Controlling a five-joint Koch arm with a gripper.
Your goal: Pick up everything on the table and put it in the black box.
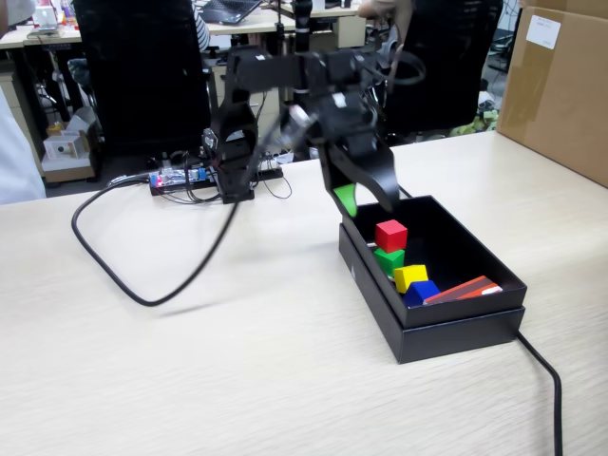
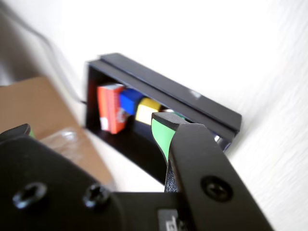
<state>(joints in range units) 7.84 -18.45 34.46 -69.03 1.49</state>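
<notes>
We see all four cubes, red [image 1: 390, 234], green [image 1: 389, 260], yellow [image 1: 410, 276] and blue [image 1: 421, 292], in the box [image 1: 446, 331]; the gripper [image 1: 366, 201] hangs above its far end, jaws apart, empty.

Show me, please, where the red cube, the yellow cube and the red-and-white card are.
red cube [image 1: 390, 235], fixed view, its front face.
yellow cube [image 1: 410, 277], fixed view, its top face.
red-and-white card [image 2: 111, 108], wrist view, its red face.
</notes>
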